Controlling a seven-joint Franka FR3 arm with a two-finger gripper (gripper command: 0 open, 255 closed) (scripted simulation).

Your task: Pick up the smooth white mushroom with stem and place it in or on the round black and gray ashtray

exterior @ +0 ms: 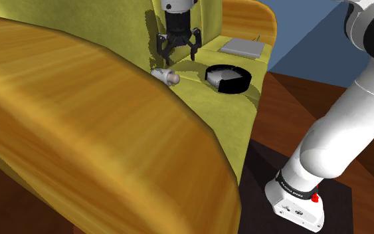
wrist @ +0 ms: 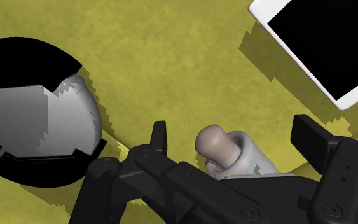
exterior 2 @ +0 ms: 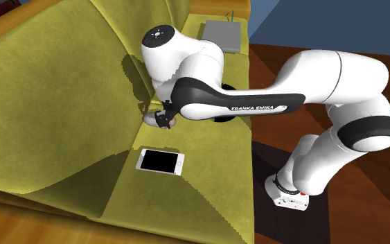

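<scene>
2-finger tool (exterior: pixel 179 53) spread over mushroom (exterior: pixel 166 76) on sofa (exterior 2: pixel 61 90), ashtray (exterior: pixel 236 85) nr 1 side, phone (exterior 2: pixel 160 161) nr other.

The things are being carried by a yellow-green sofa (exterior 2: pixel 207 181), on its seat cushion. A pale mushroom (exterior: pixel 166 76) is being borne there on its side, its rounded stem being pointed roughly toward a round black and grey ashtray (exterior: pixel 228 78), which is being held flat on the same cushion, near it but apart. A white-framed phone (exterior 2: pixel 160 161) is being supported screen up on the mushroom's other side. A flat grey slab (exterior: pixel 243 46) is being carried beyond the ashtray, at the seat's far end.
</scene>
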